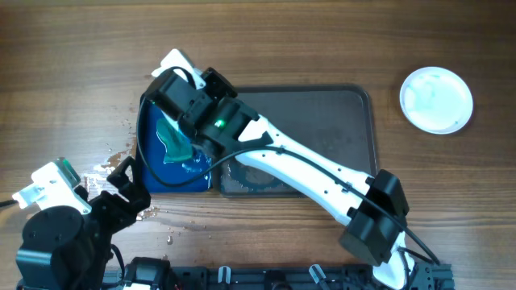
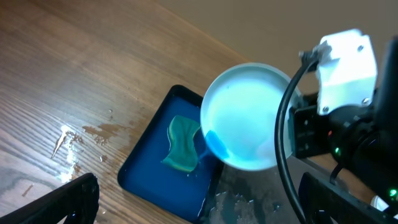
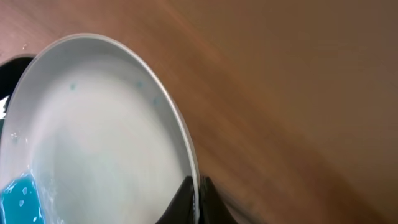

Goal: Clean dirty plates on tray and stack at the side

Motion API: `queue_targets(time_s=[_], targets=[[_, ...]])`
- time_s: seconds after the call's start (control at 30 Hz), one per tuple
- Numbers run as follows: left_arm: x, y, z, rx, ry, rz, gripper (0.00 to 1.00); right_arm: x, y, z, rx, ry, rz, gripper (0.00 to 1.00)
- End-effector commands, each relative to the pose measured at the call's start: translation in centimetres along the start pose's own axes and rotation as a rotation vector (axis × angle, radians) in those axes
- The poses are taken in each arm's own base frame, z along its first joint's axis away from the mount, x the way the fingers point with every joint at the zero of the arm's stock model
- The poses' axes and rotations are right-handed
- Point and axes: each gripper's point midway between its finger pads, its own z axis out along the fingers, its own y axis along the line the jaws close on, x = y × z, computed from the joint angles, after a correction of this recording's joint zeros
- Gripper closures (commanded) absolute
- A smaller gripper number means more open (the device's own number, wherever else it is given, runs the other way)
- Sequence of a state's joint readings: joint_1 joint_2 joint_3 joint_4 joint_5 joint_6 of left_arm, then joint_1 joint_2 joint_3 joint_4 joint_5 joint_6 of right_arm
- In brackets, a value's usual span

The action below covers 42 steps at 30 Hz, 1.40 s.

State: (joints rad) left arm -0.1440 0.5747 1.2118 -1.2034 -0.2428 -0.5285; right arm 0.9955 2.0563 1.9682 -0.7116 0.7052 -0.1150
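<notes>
Lower left: left gripper (image 1: pixel 129 184) released, empty, beside water splashes (image 1: pixel 113 161) on the table (image 1: pixel 322 40). Left of centre: right gripper (image 3: pixel 196 198) clenched on the rim of a tilted white plate (image 2: pixel 245 118), blue-smeared, over the blue tray (image 2: pixel 155 168) with a teal sponge (image 2: pixel 181 144). Centre: grey tray (image 1: pixel 339 121). Upper right: second plate (image 1: pixel 436 99) on the table

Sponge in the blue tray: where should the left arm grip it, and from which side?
Probably grip the sponge across its narrower middle, from straight above: it lies flat in the blue tray, whose rim blocks a sideways approach; the tilted plate crowds one end.
</notes>
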Motion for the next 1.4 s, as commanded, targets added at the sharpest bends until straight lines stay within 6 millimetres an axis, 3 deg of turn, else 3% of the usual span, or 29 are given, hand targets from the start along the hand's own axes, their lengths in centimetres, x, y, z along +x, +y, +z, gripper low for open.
queue_targets(time_s=[0.0, 0.13, 0.4, 0.47, 0.67, 1.17, 1.23, 1.27, 1.3, 1.37], targets=[[-0.4, 0.2, -0.6, -0.004, -0.025, -0.006, 0.00, -2.0, -1.0, -1.4, 0.124, -0.052, -0.135, 0.95], [-0.3, 0.3, -0.6, -0.008, -0.019, -0.004, 0.00, -4.1, -0.3, -2.7, 0.163, -0.113, -0.312, 0.95], [-0.3, 0.3, -0.6, -0.008, -0.017, -0.003, 0.00, -6.4, 0.8, -5.4, 0.273, -0.135, -0.791, 0.95], [-0.3, 0.3, -0.6, -0.008, -0.017, -0.003, 0.00, -7.1, 1.1, -6.1, 0.294, -0.152, -0.831, 0.96], [-0.1, 0.4, -0.6, -0.012, -0.012, -0.002, 0.00, -7.7, 2.7, -7.5, 0.287, -0.194, -0.868, 0.95], [-0.1, 0.4, -0.6, -0.012, -0.012, -0.002, 0.00, -7.8, 2.7, -7.5, 0.285, -0.197, -0.849, 0.95], [-0.1, 0.4, -0.6, -0.012, -0.012, -0.002, 0.00, -8.0, 3.3, -6.9, 0.211, -0.250, -0.677, 0.95], [0.0, 0.5, -0.6, -0.014, -0.008, -0.001, 0.00, -7.1, 3.8, -5.6, 0.112, -0.252, -0.566, 0.96], [0.2, 0.6, -0.6, -0.017, 0.001, 0.002, 0.00, -6.3, 3.3, -5.2, 0.119, -0.213, -0.526, 0.95], [0.3, 0.6, -0.6, -0.020, 0.005, 0.003, 0.00, -6.5, 2.8, -6.1, 0.191, -0.199, -0.552, 0.95]])
